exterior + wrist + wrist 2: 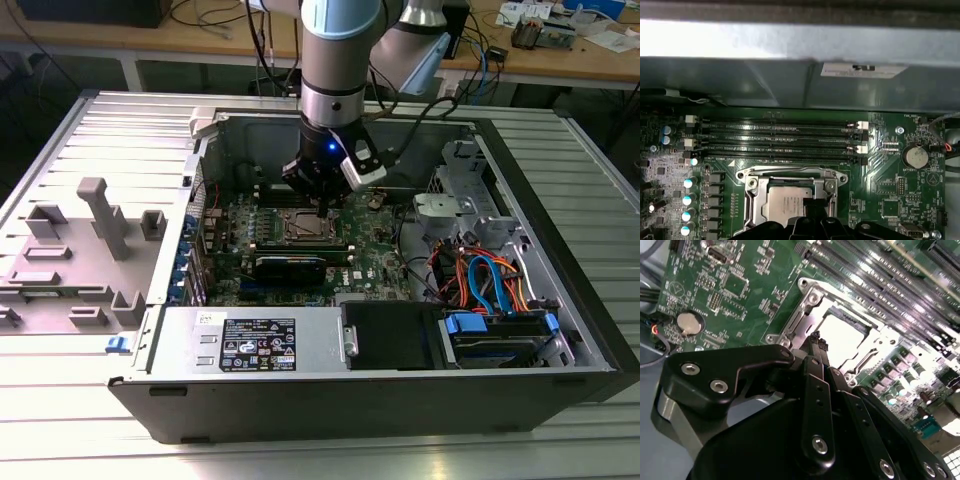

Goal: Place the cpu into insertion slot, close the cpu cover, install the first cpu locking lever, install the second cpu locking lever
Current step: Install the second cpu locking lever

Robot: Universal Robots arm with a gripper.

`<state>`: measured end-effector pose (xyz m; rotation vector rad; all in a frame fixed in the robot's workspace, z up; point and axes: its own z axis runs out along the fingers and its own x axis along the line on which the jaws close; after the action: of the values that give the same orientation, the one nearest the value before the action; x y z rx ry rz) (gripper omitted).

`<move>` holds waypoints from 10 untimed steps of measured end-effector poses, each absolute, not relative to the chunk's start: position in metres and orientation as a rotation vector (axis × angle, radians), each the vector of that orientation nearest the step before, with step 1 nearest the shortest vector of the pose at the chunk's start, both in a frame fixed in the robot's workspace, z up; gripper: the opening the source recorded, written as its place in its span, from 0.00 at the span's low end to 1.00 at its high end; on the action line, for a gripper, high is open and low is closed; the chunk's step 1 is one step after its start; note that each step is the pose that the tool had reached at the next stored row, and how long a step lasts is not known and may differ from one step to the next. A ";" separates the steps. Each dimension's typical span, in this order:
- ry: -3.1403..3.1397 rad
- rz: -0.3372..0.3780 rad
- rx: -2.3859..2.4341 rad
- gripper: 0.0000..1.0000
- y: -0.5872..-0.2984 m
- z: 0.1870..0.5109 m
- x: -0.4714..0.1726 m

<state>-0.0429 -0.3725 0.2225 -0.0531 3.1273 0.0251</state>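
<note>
The arm [335, 60] hangs vertically at upper centre of the exterior view, its pincer [817, 342] pointing down, fingertips pressed together.

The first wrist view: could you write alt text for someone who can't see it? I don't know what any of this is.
A silver-topped cpu sits in its square insertion slot on a green motherboard, with the metal cpu cover closed around it. The black gripper juts in just over the chip. Beyond the socket run long black memory slots and the grey case wall.
</note>
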 end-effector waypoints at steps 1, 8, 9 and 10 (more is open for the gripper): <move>3.127 0.025 -0.051 0.11 -0.375 0.222 -0.043; 3.127 0.025 -0.046 0.11 -0.383 0.225 -0.043; 3.127 0.025 -0.046 0.11 -0.383 0.228 -0.043; 3.127 0.025 -0.045 0.11 -0.383 0.230 -0.043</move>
<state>-0.0430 -0.3831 0.2298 -0.0452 3.1275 0.0248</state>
